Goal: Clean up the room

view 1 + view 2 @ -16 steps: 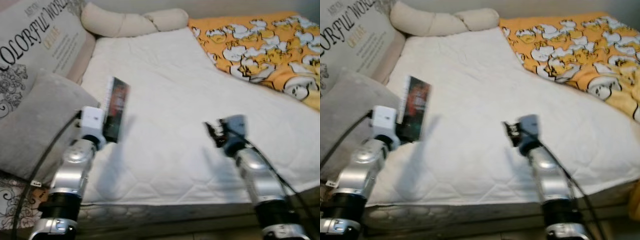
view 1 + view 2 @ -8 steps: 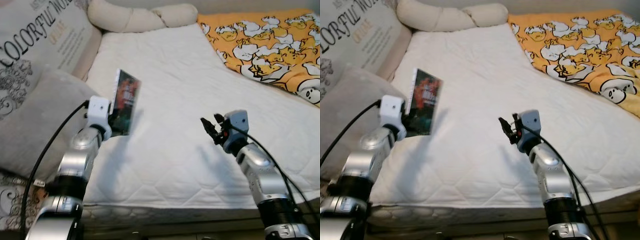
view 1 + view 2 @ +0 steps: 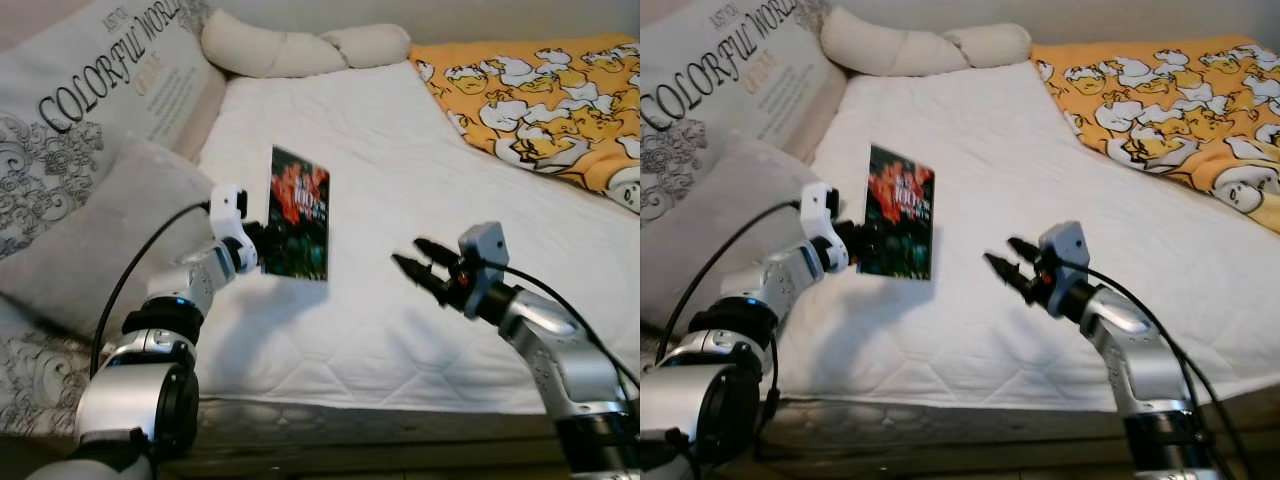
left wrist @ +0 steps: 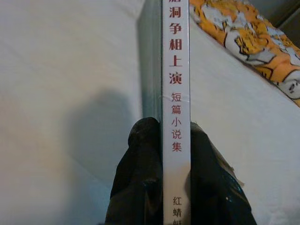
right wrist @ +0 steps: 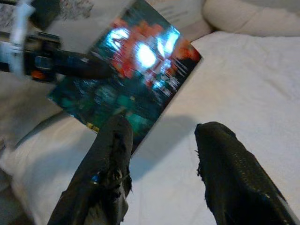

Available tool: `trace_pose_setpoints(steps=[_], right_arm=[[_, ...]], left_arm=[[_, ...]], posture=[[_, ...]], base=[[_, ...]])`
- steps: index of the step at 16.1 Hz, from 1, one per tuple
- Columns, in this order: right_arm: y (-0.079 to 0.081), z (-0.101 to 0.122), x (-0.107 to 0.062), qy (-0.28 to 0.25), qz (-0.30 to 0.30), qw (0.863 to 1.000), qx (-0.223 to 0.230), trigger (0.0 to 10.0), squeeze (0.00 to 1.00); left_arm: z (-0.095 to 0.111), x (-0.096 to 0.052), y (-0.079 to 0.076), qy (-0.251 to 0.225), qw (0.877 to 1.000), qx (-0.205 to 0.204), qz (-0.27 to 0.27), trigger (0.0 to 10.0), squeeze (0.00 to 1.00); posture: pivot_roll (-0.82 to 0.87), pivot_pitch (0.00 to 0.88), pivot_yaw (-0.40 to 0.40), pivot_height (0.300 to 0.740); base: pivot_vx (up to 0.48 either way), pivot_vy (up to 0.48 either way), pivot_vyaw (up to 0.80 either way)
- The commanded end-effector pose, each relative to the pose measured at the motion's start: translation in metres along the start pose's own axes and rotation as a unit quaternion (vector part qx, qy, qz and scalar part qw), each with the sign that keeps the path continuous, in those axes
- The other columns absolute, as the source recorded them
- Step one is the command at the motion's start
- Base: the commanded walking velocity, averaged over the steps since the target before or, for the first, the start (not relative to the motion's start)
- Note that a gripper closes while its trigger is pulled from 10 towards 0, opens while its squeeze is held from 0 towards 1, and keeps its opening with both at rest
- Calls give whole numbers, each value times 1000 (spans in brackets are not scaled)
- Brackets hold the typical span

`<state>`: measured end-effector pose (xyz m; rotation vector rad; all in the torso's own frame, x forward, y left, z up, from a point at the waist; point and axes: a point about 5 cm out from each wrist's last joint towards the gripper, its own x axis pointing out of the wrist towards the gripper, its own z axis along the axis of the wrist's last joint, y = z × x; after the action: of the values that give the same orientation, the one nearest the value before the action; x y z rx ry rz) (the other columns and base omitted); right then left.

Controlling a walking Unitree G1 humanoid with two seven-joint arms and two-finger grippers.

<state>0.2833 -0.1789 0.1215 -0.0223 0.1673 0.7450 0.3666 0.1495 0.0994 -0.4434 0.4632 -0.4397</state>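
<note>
A thin book (image 3: 297,214) with a dark cover and red flowers is held upright in the air over the white bed (image 3: 360,130). My left gripper (image 3: 258,240) is shut on its left edge, and its black fingers (image 4: 136,183) pinch the white spine (image 4: 176,79) printed with red characters. My right gripper (image 3: 418,267) stands open a short way to the right of the book, pointing at it. Through the right wrist view the book (image 5: 126,84) lies just beyond the two spread fingers (image 5: 110,173).
A grey cushion (image 3: 110,235) and a printed pillow (image 3: 90,110) lie at the left of the bed. A knotted beige bolster (image 3: 300,48) lies along the head. An orange duck-print blanket (image 3: 540,100) covers the far right. Open white mattress lies beneath both grippers.
The camera has shifted. My left gripper has turned the book so its cover faces me and carried it rightward. My right gripper has swung left toward the book.
</note>
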Motion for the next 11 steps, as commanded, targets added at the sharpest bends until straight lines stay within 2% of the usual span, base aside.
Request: trace_pose_setpoints(steps=[1, 2, 3, 4, 8, 9, 11], right_arm=[[9, 2, -6, 14, 38, 999, 2, 10000, 0], [12, 2, -9, 21, 46, 999, 4, 10000, 0], [20, 1, -21, 40, 73, 996, 12, 10000, 0], [22, 1, -25, 46, 80, 996, 13, 10000, 0], [30, 4, -48, 86, 86, 992, 15, 10000, 0], [35, 2, -59, 112, 99, 989, 14, 10000, 0], [40, 2, -63, 128, 110, 986, -1, 10000, 0]], left_arm=[[4, 3, -2, -10, 1000, -24, -7, 10000, 0], [1, 4, -2, -8, 999, -38, -3, 10000, 0], [-9, 5, 1, -5, 997, -77, 13, 10000, 0], [-13, 5, 2, -3, 997, -77, 20, 10000, 0], [-35, 1, 16, 34, 996, -9, 88, 10000, 0], [-37, -5, 25, 47, 991, 24, 124, 10000, 0], [-39, -10, 34, 66, 983, 74, 153, 10000, 0]], posture=[[-178, 0, 116, 740], [-194, 0, 111, 740], [-226, 0, 98, 740], [-232, 0, 96, 740], [-329, 0, 70, 740], [-336, 0, 69, 740], [-347, 0, 78, 740]], base=[[0, 0, 0], [0, 0, 0], [0, 0, 0], [0, 0, 0], [0, 0, 0], [0, 0, 0], [0, 0, 0]])
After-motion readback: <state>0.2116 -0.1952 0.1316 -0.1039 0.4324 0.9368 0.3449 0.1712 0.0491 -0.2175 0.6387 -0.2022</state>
